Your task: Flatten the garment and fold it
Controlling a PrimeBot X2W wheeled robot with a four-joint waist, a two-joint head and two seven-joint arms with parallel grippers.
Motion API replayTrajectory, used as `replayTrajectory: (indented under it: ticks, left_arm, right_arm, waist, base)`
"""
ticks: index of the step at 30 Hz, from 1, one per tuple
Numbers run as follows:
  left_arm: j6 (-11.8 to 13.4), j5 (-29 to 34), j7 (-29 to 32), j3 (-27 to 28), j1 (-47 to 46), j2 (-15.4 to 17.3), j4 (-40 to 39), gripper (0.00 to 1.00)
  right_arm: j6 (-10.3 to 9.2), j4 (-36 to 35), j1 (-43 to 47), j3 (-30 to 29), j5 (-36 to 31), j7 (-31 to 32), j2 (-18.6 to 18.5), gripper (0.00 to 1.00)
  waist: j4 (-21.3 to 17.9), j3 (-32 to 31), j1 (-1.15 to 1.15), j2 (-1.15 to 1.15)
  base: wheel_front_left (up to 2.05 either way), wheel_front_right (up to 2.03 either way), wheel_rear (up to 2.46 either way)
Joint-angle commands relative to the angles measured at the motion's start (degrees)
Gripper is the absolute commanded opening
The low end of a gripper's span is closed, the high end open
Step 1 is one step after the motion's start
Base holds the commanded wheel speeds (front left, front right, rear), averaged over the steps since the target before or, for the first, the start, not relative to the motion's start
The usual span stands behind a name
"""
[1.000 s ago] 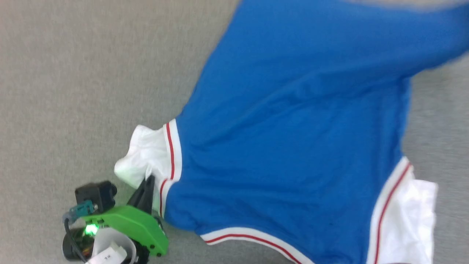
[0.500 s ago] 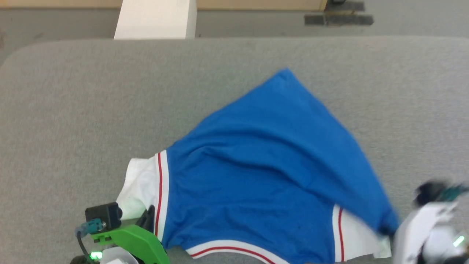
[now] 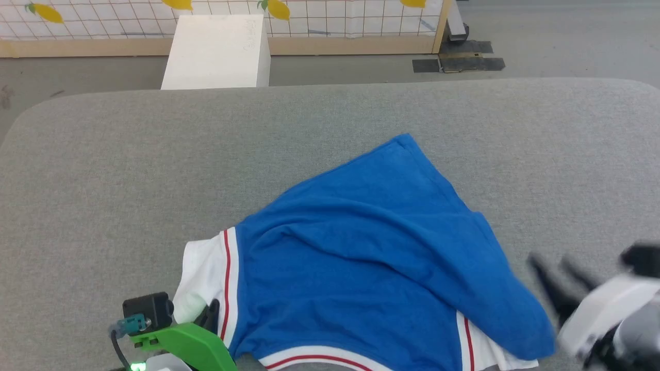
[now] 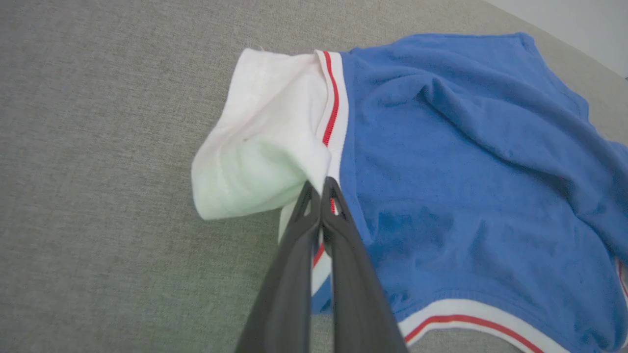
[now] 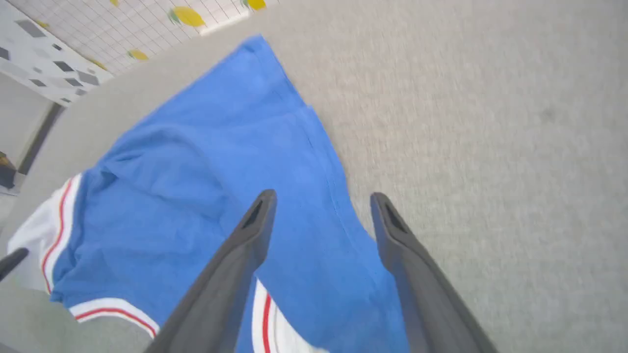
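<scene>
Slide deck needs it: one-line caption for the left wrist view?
The left tool pinches the garment at its white sleeve, blue body rumpled on the grey surface.

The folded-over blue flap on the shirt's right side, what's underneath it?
A white sleeve with a red stripe pokes out below the blue flap; the rest of that sleeve is hidden.
</scene>
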Motion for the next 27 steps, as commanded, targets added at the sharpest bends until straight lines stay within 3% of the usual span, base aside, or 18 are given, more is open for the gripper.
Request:
replayTrajectory:
  ticks: [1,7,13,21,27]
  left_arm:
    - [-0.09,-0.06,-0.21,0.08,0.85,0.24,-0.14,0.0]
    - [-0.05,0.2,-0.12,-0.03,0.1,0.65,-1.36,0.0]
    - [-0.41,0.92,0.33,-0.86,-2.52,0.88,-3.19,0.0]
    - [-1.14,1.38,-0.26,-1.37,-6.61,0.59,-3.99,0.0]
    - [-1.66,1.35,-1.15,-1.93,-8.37,-0.11,-3.4,0.0]
  right_arm:
    - [-0.08,-1.54,-2.49,-0.02,0.13,-2.34,-0.69,1.0]
    - [-0.08,-2.66,-13.81,1.43,-3.38,-6.73,-1.43,1.0]
    - [-0.08,6.97,-30.17,5.55,-7.11,-3.63,-3.18,1.0]
    - [-0.08,23.92,-50.1,14.95,-12.94,5.73,-6.5,1.0]
    - [-0.08,35.77,-59.2,21.85,-15.5,17.93,-7.06,1.0]
  waist:
    - [0.02,-0.02,0.0,0.0]
    - [0.66,2.4,0.0,0.0]
    - [3.93,8.76,0.0,0.0]
    - [8.16,17.8,0.0,0.0]
    - [9.67,21.11,0.0,0.0]
  base:
    - [0.0,0.0,0.0]
    - [0.0,0.0,0.0]
    - [0.0,0.0,0.0]
    - [0.0,0.0,0.0]
    - [0.0,0.0,0.0]
